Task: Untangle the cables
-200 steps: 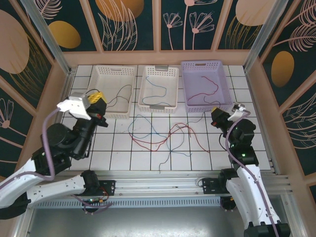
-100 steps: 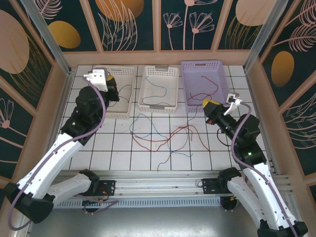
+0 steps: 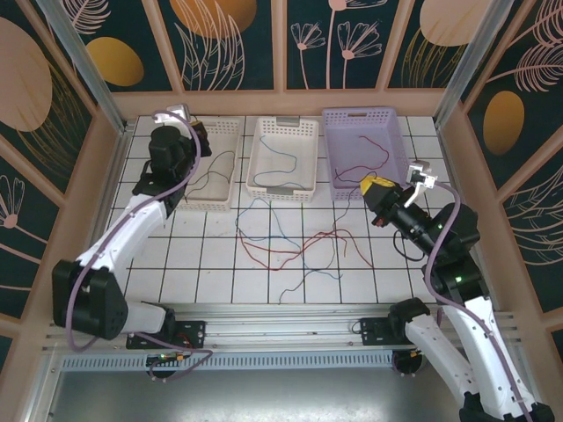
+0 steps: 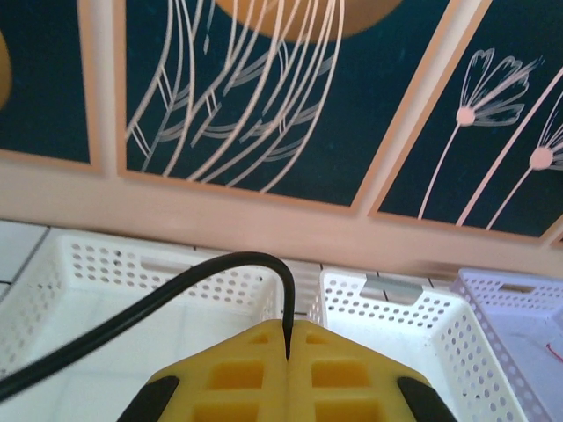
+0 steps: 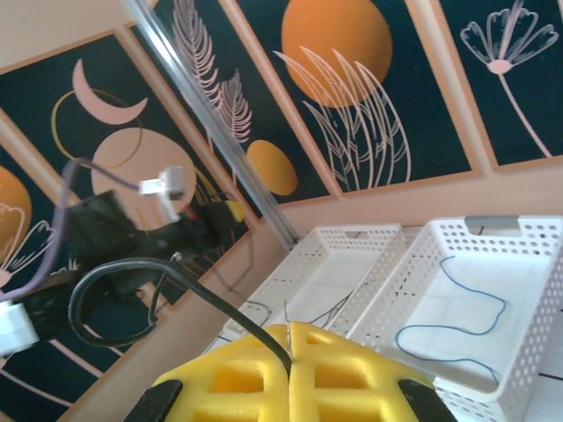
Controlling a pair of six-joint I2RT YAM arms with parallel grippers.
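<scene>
Top external view, read left to right. The left gripper [image 3: 195,139] hangs over the far end of the left white basket [image 3: 207,207], at about ten o'clock on the tiled table [image 3: 202,272]. In the left wrist view its yellow jaws are pressed together, with a black cable [image 4: 176,290] pinched in the seam and arching off toward eight o'clock.

The middle white basket [image 3: 256,163] at twelve o'clock holds a blue cable [image 3: 280,163]. The lilac basket [image 3: 327,149] at one o'clock holds a red cable [image 3: 365,164]. At table centre, a loose tangle [image 3: 295,246] of red, blue and black cables trails toward six o'clock.

The right gripper [image 3: 374,186] sits at three o'clock, just beside the lilac basket's near corner. In the right wrist view its jaws are closed on a second black cable [image 5: 167,268], which loops toward nine o'clock.

The step in hand looks like drawing black strands out of the tangle and sorting them by colour. The left arm probably needs to lower and let go inside its basket. The right arm needs a slow pull that leaves the red and blue strands behind.

Room is tight at ten o'clock, where the back wall and the frame post stand close. The lilac basket rim crowds the right claw. Open tiles lie from five to seven o'clock.
</scene>
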